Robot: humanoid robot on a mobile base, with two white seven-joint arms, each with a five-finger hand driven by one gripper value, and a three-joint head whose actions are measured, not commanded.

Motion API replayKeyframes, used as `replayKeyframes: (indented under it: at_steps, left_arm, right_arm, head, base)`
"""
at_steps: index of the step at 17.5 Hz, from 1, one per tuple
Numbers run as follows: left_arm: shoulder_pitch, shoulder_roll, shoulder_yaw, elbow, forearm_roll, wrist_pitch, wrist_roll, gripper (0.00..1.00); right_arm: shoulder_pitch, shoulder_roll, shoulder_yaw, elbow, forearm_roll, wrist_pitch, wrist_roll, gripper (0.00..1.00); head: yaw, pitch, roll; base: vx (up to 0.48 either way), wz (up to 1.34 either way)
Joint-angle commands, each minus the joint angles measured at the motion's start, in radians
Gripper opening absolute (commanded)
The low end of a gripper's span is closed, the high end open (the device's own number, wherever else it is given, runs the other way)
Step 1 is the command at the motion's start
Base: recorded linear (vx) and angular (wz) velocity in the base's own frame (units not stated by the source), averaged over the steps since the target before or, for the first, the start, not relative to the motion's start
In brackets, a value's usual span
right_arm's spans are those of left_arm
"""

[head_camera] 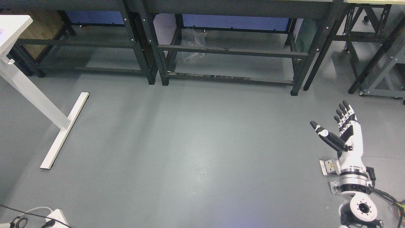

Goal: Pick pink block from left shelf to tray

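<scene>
My right hand (330,122) rises from the lower right corner over the grey floor, fingers stretched out and thumb spread to the left, holding nothing. No pink block, shelf with blocks or tray shows in this head view. My left arm is out of the picture.
Black metal workbench frames (232,52) line the back, with crumpled clear plastic (193,44) under the middle one. A white desk leg and foot (65,129) stand at the left. A white power strip with cables (53,218) lies at the bottom left. Grey floor (190,142) fills the middle.
</scene>
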Motion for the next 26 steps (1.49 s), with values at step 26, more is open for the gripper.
replayKeyframes:
  at_steps: [26]
  left_arm:
    - [0.009, 0.017, 0.000, 0.000, -0.002, 0.003, 0.000, 1.00]
  right_arm:
    - [-0.041, -0.017, 0.020, -0.009, 0.975, 0.049, -0.204, 0.96]
  head:
    - [0.0000, 0.000, 0.000]
  base:
    - [0.035, 0.01]
